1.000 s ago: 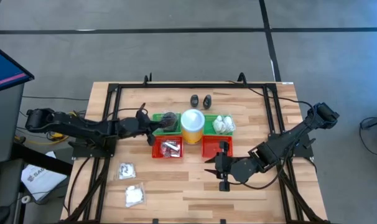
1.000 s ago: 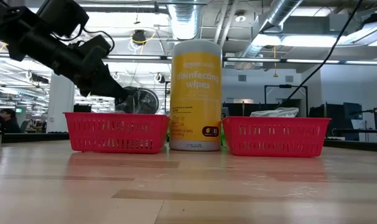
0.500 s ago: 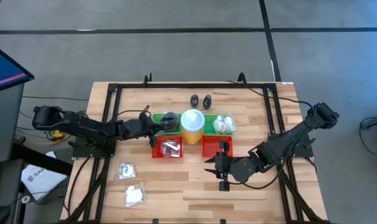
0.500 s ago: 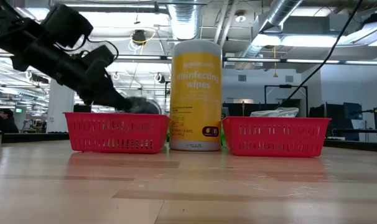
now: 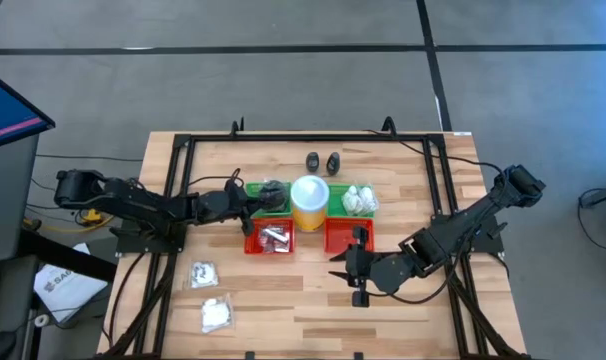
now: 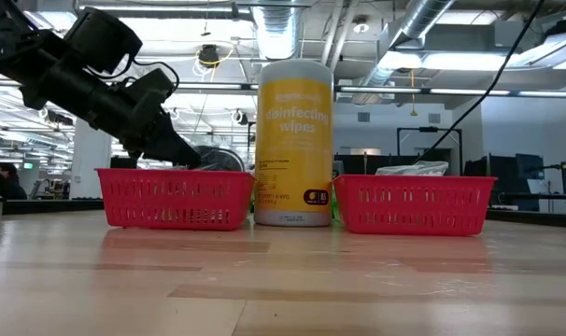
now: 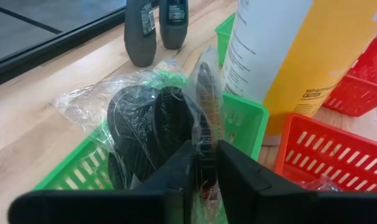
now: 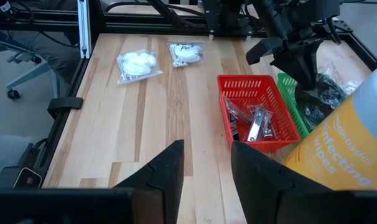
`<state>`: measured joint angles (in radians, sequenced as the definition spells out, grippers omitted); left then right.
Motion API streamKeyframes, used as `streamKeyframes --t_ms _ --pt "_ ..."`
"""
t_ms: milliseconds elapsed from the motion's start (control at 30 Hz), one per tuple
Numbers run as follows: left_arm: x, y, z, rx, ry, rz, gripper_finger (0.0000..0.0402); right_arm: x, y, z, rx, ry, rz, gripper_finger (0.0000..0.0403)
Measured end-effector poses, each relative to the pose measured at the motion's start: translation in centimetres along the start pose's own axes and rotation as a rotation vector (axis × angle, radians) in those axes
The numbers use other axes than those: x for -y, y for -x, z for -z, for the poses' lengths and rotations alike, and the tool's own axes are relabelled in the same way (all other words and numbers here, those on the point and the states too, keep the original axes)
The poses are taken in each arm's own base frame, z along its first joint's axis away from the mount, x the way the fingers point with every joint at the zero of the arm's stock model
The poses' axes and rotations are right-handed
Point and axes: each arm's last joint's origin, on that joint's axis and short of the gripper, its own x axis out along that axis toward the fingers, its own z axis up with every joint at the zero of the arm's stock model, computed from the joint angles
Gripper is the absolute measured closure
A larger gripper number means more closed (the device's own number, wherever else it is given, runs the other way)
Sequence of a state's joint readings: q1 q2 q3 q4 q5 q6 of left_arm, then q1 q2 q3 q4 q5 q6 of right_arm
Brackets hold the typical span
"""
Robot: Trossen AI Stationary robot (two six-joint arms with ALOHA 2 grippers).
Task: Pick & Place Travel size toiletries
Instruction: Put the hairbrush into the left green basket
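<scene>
My left gripper is over the left green tray and is letting go of a clear-wrapped packet of dark grey round pads. The packet also shows in the high view. My right gripper waits open and empty near the front of the table, in front of the right red tray. Two clear-wrapped white packets lie flat on the table at the front left. Two tiny black bottles stand behind the trays. Silvery tubes lie in the left red tray. My left gripper is letting go of the clear wrap of the pad packet between its two fingers, at the packet's edge nearest the arm. The fingers come slanting down from the table's left. The packet bulges ahead of the fingertips, and its lower part reaches down into the green tray.
The yellow wipes cylinder stands between the two green trays, close to the right of the pad packet. The right green tray holds white packets. A black frame runs around the table's sides.
My left gripper has gone down a little toward the left green tray, and is now opening to let go of the pad packet. The packet now sits lower, half hidden behind the red tray in the low view.
</scene>
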<state>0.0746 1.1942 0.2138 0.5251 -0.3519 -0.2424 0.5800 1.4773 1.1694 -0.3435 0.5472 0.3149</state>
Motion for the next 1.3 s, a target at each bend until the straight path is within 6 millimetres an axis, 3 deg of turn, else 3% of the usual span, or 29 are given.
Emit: streamKeyframes --t_ms 267,567,733,1300 --pt "-0.1 0.0 0.0 0.005 -0.001 -0.022 0.031 0.0 0.0 0.0 0.0 0.0 0.0 0.028" --pt "-0.1 0.1 -0.3 0.03 0.005 -0.045 0.0206 0.0 0.0 0.0 -0.001 0.001 0.0 0.028" --pt "-0.1 0.2 -0.4 0.035 -0.022 -0.046 0.0168 0.0 0.0 0.0 -0.003 0.002 0.001 0.028" --pt "-0.5 2.2 -2.4 0.154 -0.031 -0.04 0.0172 0.0 0.0 0.2 -0.017 0.011 0.005 0.028"
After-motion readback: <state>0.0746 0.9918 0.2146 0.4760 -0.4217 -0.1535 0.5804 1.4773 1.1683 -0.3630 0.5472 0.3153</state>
